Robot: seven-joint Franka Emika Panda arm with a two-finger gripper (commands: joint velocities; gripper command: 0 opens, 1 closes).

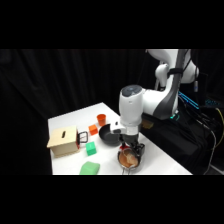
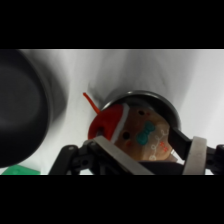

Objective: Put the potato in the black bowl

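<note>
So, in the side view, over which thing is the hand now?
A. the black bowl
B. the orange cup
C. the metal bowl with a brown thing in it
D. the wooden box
C: the hand comes down over the metal bowl that holds the brown thing, near the table's front edge. The black bowl stands beside it, with nothing over it.

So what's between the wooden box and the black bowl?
Side view: an orange block sits between the wooden box and the black bowl, plus a small dark thing by the box.
</note>
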